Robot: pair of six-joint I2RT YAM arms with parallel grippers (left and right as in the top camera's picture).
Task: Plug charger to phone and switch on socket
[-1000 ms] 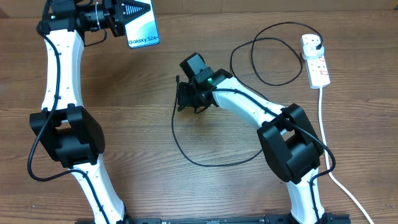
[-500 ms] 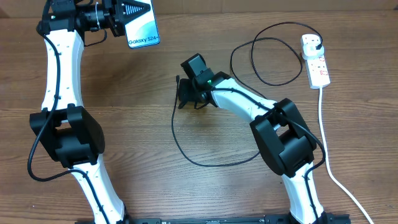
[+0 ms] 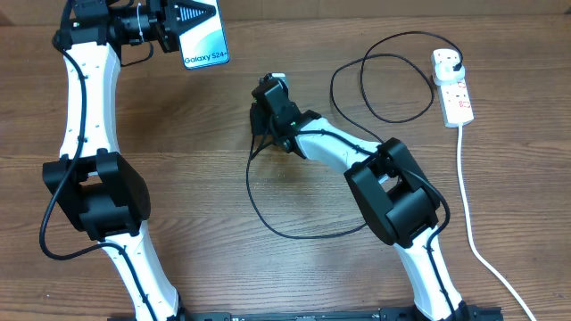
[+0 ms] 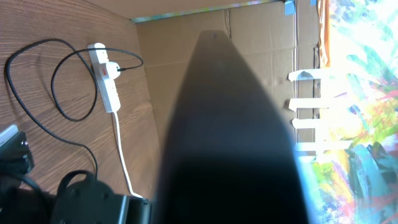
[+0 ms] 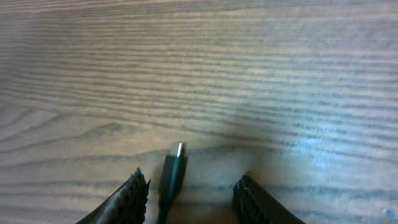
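Overhead view: wooden table with two arms. At 2 o'clock of the picture, the socket, white, with the black plug at its far end. At 11 o'clock, the phone, screen toward the overhead camera, pinched at its upper end by the left gripper, pressed together on it. From the plug, the charger, looped over the wood and swept round to mid-table. There, the right gripper, spread, holding nothing.

Right wrist view: connector tip flat on the wood between the two fingers, closer to the one at 9 o'clock, apparently touching neither. Long axis of the connector from 6 to 12 o'clock, parallel to the fingers, metal end toward 12.

Judged the hinge of the coming move: connector already inside the spread jaws and in line with them, so a plain closing probably enough for a grasp. Phone at about 11 o'clock from the right gripper, well apart. Right arm the nearer to the connector, left arm taken up with the phone. Socket at about 3 o'clock from the right gripper, well apart
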